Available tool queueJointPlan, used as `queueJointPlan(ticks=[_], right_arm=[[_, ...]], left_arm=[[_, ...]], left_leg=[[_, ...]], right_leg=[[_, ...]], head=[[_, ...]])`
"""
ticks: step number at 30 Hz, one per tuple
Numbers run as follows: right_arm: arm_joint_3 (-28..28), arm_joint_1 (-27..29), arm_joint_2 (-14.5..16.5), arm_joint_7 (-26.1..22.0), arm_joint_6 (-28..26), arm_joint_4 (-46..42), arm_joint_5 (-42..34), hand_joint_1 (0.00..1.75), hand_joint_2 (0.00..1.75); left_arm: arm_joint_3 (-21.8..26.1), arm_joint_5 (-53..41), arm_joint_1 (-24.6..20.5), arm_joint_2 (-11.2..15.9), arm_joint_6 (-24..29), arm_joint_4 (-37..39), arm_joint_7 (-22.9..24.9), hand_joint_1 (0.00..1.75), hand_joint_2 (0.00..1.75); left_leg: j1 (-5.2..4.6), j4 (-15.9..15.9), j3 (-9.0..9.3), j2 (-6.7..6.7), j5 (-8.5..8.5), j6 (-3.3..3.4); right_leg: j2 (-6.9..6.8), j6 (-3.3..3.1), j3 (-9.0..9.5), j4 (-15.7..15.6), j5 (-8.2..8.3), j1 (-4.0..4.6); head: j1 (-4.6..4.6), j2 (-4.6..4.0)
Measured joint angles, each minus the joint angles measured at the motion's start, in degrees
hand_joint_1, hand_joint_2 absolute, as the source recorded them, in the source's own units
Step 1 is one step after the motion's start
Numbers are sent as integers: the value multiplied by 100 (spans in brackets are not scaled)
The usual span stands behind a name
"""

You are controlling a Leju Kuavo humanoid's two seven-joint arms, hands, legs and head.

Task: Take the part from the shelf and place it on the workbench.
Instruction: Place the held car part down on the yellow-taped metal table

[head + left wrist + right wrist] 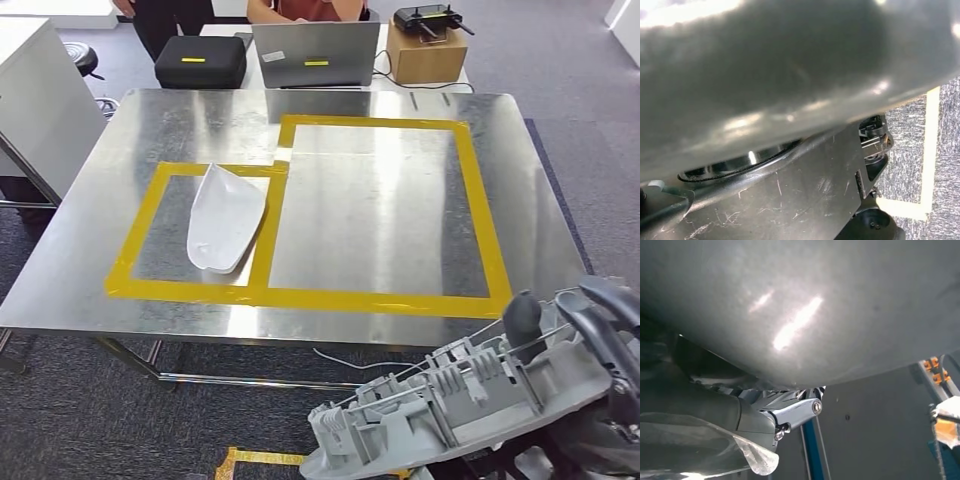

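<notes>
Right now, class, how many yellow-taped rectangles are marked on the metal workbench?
2: a smaller yellow tape rectangle on the left of the shiny steel workbench, holding the white curved plastic part, and a larger yellow tape rectangle adjoining it on the right.

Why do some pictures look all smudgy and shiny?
In the head view the metal workbench gleams with soft reflections, yet the white part and the grey part look sharp. In the left wrist view a grey surface sits so close it blurs, with glare at the edge. In the right wrist view another blurred grey surface shows bright streaks.
</notes>
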Motion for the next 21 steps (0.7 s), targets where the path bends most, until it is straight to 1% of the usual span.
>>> queueJointPlan(ticks=[8,16,19,21], right_arm=[[-368,-168,0,-2,0,2,-21,175,175],[-831,-326,-3,29,1,237,-324,175,175],[-1076,-493,-80,280,2,552,-317,175,175],[-1164,-595,-258,706,2,766,-240,175,175]], left_arm=[[-5,-26,0,13,-2,0,7,0,0],[-13,-31,-1,28,-75,0,34,0,0],[-28,-41,-4,88,-214,0,93,0,0],[-34,-43,0,127,-251,0,107,0,0]], left_leg=[[-1,1,-1,0,0,0],[0,1,-3,0,-1,0],[0,1,-2,0,0,0],[-1,1,-3,0,0,0]], right_leg=[[0,0,-1,0,0,0],[0,0,-1,0,0,0],[0,0,0,0,1,0],[0,1,0,0,2,0]], head=[[0,0],[-1,0],[0,0],[0,0]])
